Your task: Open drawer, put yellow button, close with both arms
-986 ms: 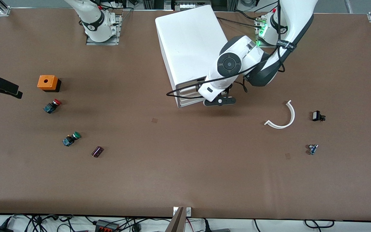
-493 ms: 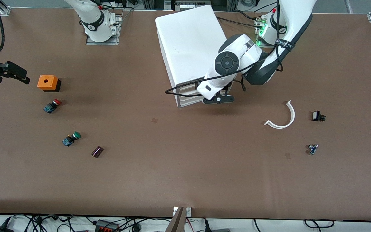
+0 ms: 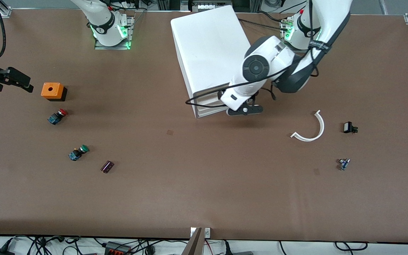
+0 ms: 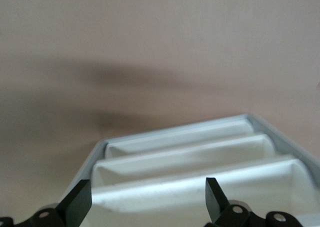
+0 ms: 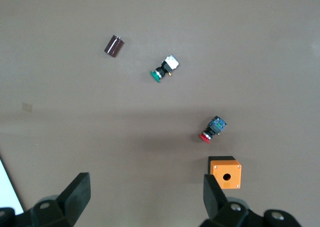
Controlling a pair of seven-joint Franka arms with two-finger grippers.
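The white cabinet [image 3: 207, 49] stands mid-table near the arms' bases. Its slim drawer fronts [image 3: 209, 102] face the front camera and sit flush. My left gripper [image 3: 244, 110] hangs in front of them, open. In the left wrist view the drawer [image 4: 200, 187], uppermost of the stack, lies between the left gripper's [image 4: 146, 202] spread fingers [image 4: 77, 204], which hold nothing. My right gripper [image 3: 23, 83] hovers open and empty over the table at the right arm's end, beside the yellow button [image 3: 52, 91]. The right gripper [image 5: 145, 199] looks down on that button [image 5: 225, 172]. The yellow button is in view.
A red-capped button [image 3: 58, 116], a green-capped button [image 3: 79, 152] and a purple cylinder [image 3: 107, 166] lie near the right arm's end. Toward the left arm's end lie a white curved strip [image 3: 310, 127], a small black part [image 3: 349, 127] and a small blue part [image 3: 344, 163].
The right gripper shifted slightly away from the front camera, staying beside the yellow button, then held still. The left arm's elbow swung slightly toward its own end, its gripper staying at the drawer fronts.
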